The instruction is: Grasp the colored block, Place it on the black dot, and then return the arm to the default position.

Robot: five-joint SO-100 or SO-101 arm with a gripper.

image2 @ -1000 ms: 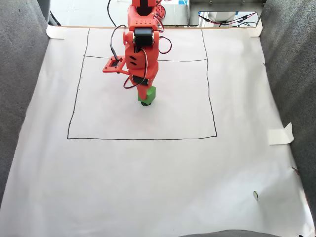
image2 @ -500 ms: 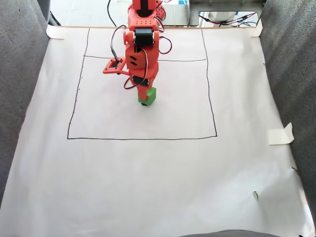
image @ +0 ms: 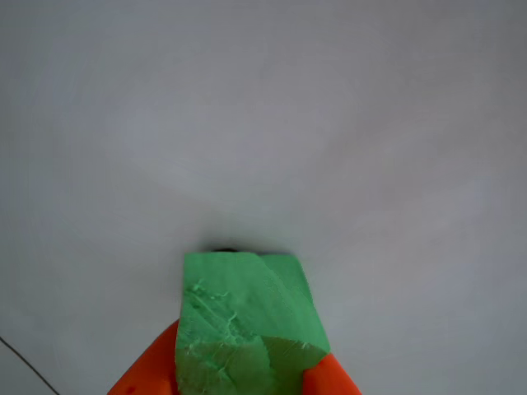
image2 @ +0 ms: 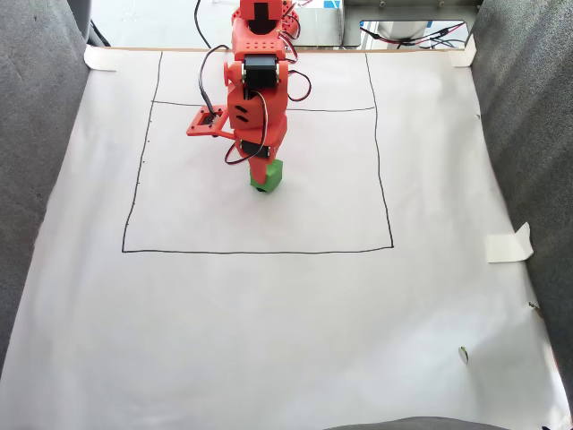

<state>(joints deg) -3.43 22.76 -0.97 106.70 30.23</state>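
Pincer (image: 239, 393): two orange fingers (image: 144, 374) come up from the bottom edge of the other view, one pressed to each side of the green block, holding it between them.
Colored block (image: 239, 317): bright green foam with scuffed faces, gripped at its near end; in the fixed view the block (image2: 267, 174) sits low under the arm, inside the drawn square.
Black dot (image: 224, 249): a thin dark sliver shows at the block's far edge; probably the dot, mostly covered by the block.
Paper (image2: 286, 322): white sheet spread over the desk, with thin drawn lines (image2: 260, 251) forming a square.
Arm (image2: 255, 85): orange, leaning down from the far edge of the sheet, red and black wires looping beside it.
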